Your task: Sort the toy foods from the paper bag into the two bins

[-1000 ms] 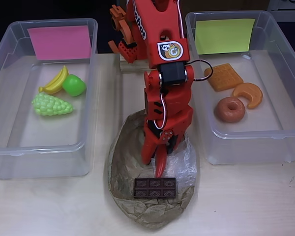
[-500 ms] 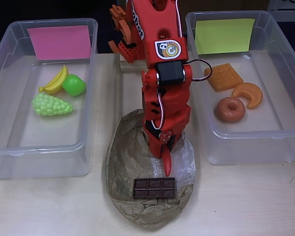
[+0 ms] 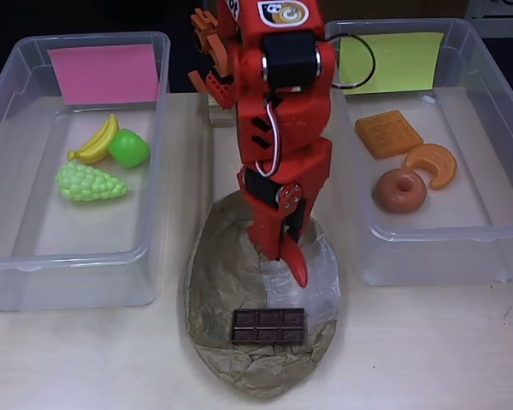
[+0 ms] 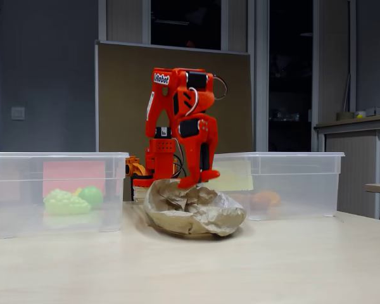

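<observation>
In the overhead view my red gripper (image 3: 284, 243) hangs over the crumpled paper bag (image 3: 218, 282), shut on a red chili (image 3: 298, 266) that points down and right. A dark chocolate bar (image 3: 268, 325) lies on the bag near its front. The pink-labelled bin (image 3: 8, 260) on the left holds yellow bananas (image 3: 98, 141), a green apple (image 3: 129, 148) and pale green grapes (image 3: 90, 182). An orange waffle (image 3: 388, 133), a croissant (image 3: 433, 163) and a brown donut (image 3: 399, 190) lie in the yellow-green-labelled bin (image 3: 427, 249) on the right. In the fixed view the gripper (image 4: 193, 181) is just above the bag (image 4: 193, 214).
The arm's base (image 3: 214, 77) stands at the back between the two bins. Bare tabletop (image 3: 427, 350) runs along the front, on both sides of the bag. In the fixed view the bins (image 4: 57, 166) flank the bag closely.
The gripper has risen and drawn back from the bag with the chili in it. The chili's tip now sits farther from the chocolate bar, which has stayed put.
</observation>
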Robot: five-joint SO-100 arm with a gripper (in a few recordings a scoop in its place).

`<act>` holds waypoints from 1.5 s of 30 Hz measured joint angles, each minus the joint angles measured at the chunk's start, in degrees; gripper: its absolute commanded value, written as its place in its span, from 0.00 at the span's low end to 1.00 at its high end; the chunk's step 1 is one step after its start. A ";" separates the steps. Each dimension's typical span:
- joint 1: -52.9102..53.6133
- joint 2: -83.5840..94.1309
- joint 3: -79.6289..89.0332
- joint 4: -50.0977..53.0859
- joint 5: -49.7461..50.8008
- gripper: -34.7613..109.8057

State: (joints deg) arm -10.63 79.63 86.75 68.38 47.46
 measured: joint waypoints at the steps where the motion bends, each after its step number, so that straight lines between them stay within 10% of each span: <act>1: -0.09 1.67 -0.97 0.97 -0.88 0.27; 20: 28.92 19.25 -6.68 13.27 -22.32 0.28; 45: 48.25 -22.24 -12.04 8.44 -28.92 0.38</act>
State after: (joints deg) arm 37.62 57.39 74.71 76.82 18.54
